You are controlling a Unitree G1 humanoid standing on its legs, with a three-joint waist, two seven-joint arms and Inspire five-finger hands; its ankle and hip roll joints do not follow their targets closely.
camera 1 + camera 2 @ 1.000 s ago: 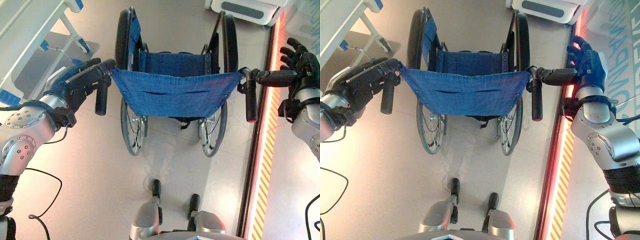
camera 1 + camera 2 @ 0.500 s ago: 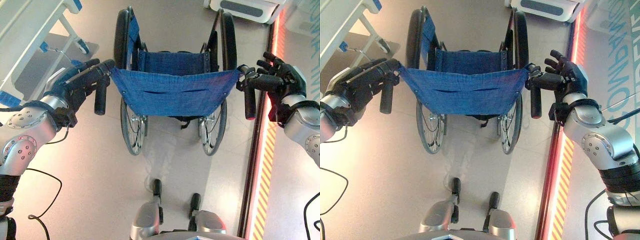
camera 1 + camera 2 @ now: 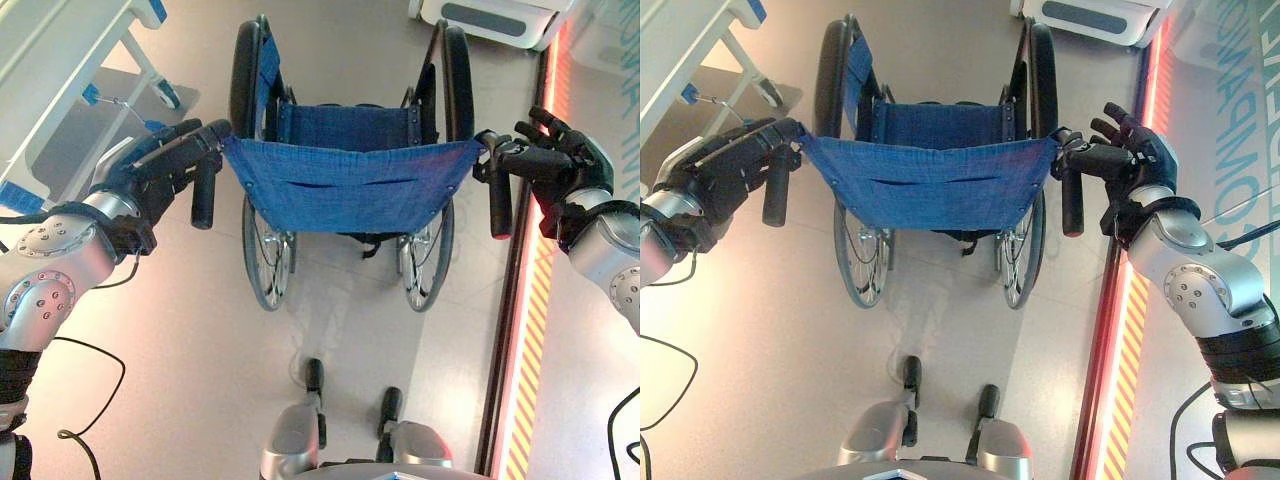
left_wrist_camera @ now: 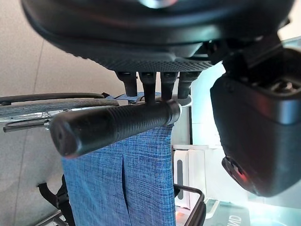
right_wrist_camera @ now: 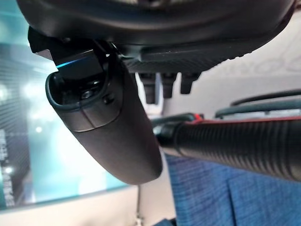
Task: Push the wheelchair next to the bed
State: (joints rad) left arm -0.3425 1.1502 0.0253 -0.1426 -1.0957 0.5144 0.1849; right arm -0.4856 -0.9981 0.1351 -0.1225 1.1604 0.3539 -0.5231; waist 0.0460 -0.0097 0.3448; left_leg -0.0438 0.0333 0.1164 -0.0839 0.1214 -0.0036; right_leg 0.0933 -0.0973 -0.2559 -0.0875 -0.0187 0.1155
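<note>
A blue-backed wheelchair (image 3: 350, 185) stands mid-frame on the pale floor (image 3: 200, 350), its back toward the camera and its large wheels running up toward the top of the frame. At centre left, the robot's left hand (image 3: 150, 170) lies with straight, relaxed fingers along the top of the left push handle (image 3: 204, 195), whose black ribbed grip shows just under the fingers in the left wrist view; nothing is curled round it. At centre right, the right hand (image 3: 555, 160) is spread open, fingers fanned apart, its thumb reaching to the top of the right push handle (image 3: 499, 200). A red-lit floor strip (image 3: 525, 300) runs down the right side. Farther off, a bed frame (image 3: 60, 70) on castors fills the upper left corner, beside the chair's left wheel.
</note>
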